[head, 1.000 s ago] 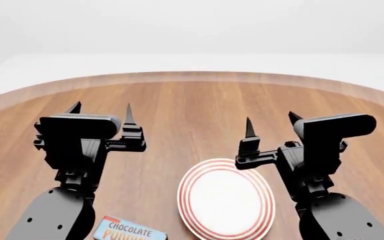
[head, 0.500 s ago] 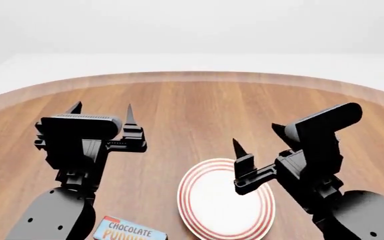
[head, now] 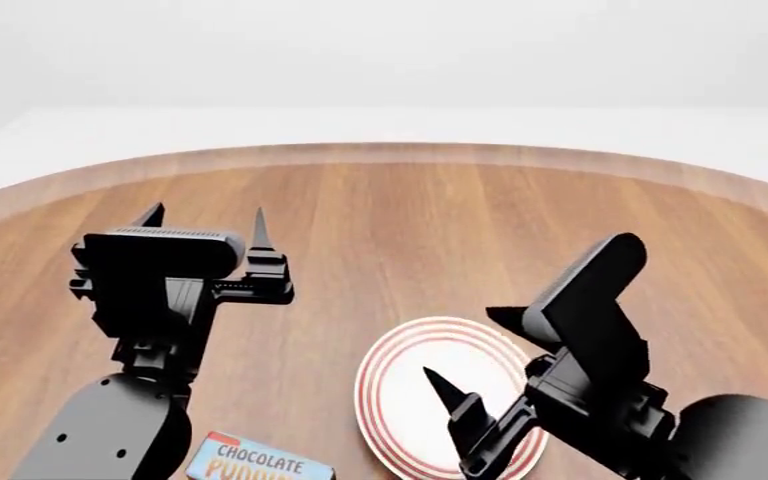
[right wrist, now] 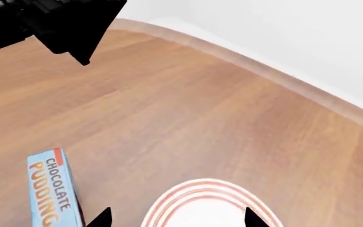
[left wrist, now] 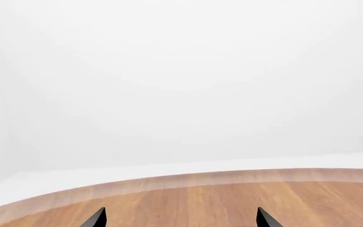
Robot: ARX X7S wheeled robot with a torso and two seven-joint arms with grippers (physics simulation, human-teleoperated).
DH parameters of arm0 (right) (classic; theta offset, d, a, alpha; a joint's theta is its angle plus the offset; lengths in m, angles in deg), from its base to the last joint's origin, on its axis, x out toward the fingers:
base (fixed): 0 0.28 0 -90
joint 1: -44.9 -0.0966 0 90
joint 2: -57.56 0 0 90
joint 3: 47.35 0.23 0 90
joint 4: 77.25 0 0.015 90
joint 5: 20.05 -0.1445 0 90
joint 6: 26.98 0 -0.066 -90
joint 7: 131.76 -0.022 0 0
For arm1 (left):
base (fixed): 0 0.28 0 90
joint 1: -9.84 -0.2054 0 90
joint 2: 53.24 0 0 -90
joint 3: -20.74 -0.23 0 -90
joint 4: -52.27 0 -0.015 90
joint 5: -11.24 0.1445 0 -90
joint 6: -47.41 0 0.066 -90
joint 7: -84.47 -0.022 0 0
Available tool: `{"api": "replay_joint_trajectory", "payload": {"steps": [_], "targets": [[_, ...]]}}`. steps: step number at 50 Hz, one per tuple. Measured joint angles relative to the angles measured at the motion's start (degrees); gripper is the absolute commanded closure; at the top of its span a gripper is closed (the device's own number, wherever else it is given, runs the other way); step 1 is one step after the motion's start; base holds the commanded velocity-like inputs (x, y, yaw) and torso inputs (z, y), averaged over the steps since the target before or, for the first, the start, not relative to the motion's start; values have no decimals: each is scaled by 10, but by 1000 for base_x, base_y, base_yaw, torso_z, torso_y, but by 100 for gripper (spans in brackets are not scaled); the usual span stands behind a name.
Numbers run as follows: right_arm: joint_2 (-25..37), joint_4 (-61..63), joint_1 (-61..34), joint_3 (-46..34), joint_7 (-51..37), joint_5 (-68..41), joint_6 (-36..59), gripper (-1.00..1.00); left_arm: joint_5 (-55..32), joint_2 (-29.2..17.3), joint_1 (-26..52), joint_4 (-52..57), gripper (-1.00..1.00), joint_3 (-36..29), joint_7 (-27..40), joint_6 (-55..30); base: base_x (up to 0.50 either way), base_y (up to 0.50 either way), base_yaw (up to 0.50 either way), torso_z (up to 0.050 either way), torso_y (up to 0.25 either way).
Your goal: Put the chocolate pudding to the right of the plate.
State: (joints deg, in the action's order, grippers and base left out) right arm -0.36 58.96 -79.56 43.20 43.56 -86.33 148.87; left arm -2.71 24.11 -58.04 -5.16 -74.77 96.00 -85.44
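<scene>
Over the last second the right end effector (head: pixel 471 395) has swung down and inward from beside the plate (head: pixel 418 400) to above it, apparently heading for the chocolate pudding (head: pixel 253 462), which lies on the worktop (head: pixel 398 230) left of the plate. Both end effectors gape wide, holding nothing; the left end effector (head: pixel 204 228) hovers unmoved.

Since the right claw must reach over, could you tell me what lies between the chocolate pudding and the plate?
Only bare wooden table separates the chocolate pudding from the plate, seen in the right wrist view.
</scene>
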Motion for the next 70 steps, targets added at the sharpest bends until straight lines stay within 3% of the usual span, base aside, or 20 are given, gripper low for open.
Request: {"api": "replay_joint_trajectory", "payload": {"steps": [29, 70], "targets": [[45, -17, -4, -82, 69, -9, -51, -100, -6, -4, -1, -9, -100, -7, 6, 7, 0, 0, 0, 0, 0], [-7, -108, -54, -280, 169, 105, -132, -100, -14, -10, 2, -15, -100, -17, 16, 12, 0, 0, 0, 0, 0]]}}
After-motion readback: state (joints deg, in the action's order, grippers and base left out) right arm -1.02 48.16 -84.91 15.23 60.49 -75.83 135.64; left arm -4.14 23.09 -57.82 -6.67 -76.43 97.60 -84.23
